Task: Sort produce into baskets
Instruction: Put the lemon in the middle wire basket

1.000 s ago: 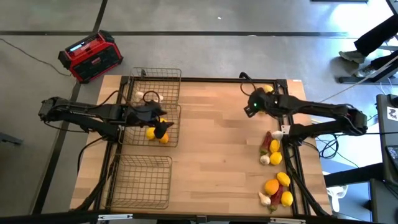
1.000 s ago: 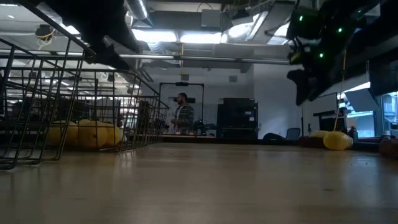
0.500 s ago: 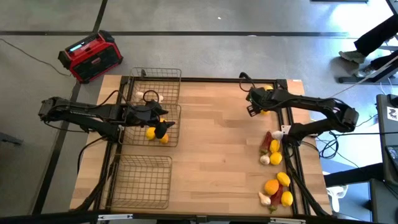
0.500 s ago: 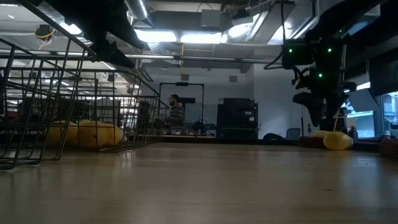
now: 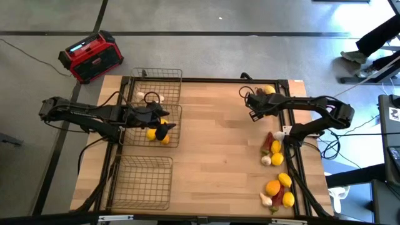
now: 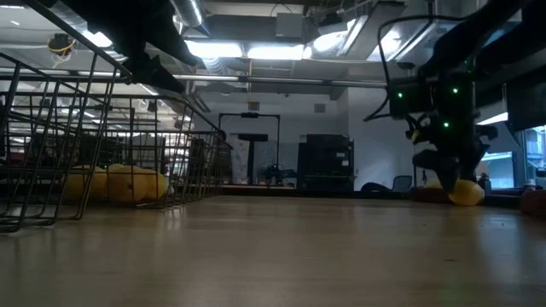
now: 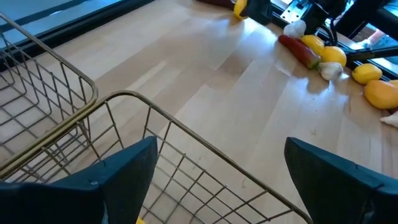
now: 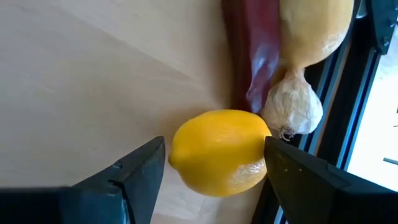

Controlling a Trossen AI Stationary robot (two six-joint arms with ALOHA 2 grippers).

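Right claw [image 8: 214, 171] lowered, fingers spread round lemon [image 8: 219, 151], left claw [image 7: 217, 180] open

From above, my right claw [image 5: 252, 106] hides most of the lemon [image 8: 217, 151] under it. In my right wrist view the chili pepper [image 8: 252, 43] and second lemon [image 8: 314, 28] run off the edge. The middle basket [image 5: 164, 128] is half covered by my left claw [image 5: 161, 122].
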